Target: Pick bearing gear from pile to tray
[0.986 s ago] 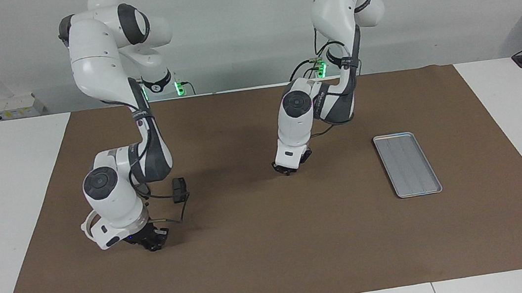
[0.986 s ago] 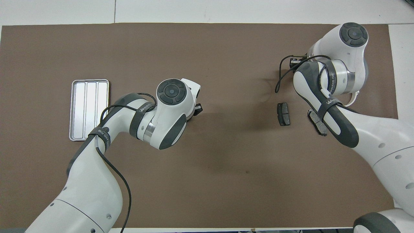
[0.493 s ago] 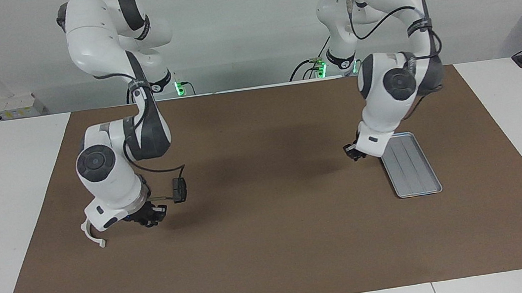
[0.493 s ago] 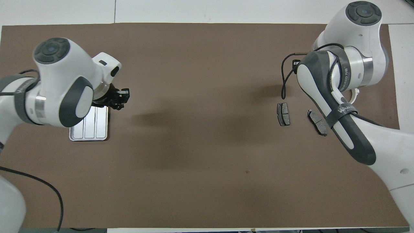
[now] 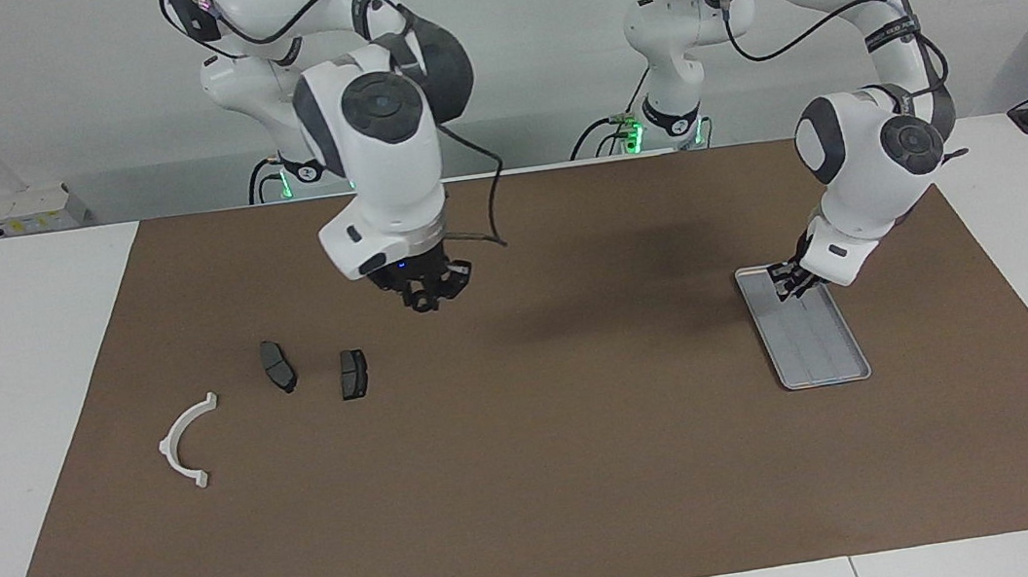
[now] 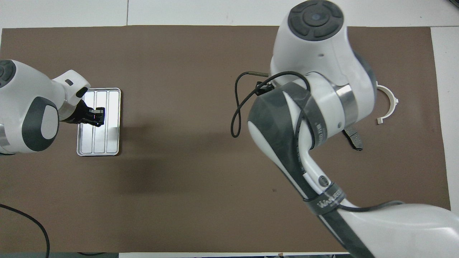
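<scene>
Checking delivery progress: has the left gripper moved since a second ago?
Yes. The left gripper has travelled from mid-mat toward the left arm's end of the table and is now over the tray, near its middle.

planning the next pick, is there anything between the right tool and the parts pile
Nothing visible. The right tool hangs over bare mat, and the two dark pads and white bracket lie on open mat toward the right arm's end. The left tool is over the tray.

Open brown mat [image 5: 576,477] between pile [image 5: 282,395] and tray [image 5: 851,355].
</scene>
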{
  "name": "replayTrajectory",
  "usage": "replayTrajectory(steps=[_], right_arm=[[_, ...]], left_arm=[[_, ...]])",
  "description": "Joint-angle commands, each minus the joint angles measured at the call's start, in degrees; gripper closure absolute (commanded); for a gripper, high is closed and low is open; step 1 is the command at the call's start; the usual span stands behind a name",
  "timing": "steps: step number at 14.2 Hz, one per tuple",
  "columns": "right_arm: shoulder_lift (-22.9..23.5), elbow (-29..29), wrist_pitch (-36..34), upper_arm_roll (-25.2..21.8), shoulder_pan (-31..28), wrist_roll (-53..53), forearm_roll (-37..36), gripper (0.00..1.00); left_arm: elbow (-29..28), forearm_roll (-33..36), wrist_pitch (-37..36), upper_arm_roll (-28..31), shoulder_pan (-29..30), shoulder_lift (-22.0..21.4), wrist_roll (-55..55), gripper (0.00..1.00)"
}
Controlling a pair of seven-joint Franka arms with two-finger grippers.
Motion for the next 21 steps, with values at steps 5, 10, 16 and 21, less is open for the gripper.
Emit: replayTrajectory(steps=[5,10,16,21], right_arm=[[7.7,-3.8,16.9,-0.2,9.4,20.7,1.6,1.0],[15.1,-4.4,27.8,-0.2,10.9,25.5,-1.3,1.0],[16.5,-8.7,35.0,-0.2,10.9,25.8,-2.9,1.0],[16.4,-9.6,35.9,-0.3,10.7,25.7,-3.2,0.9]], left_arm=[[-9.6,-0.7,5.6,-0.6,3.0,-4.5,4.5,0.73],[-13.0,-0.7,10.5,-0.6,2.8,-4.4,4.4,0.72],[-8.1,-1.2,5.9,-0.8,2.6,-3.3,4.1,0.61],[-4.7,-3.8,5.9,-0.8,-1.9,-1.7,-2.3,0.61]])
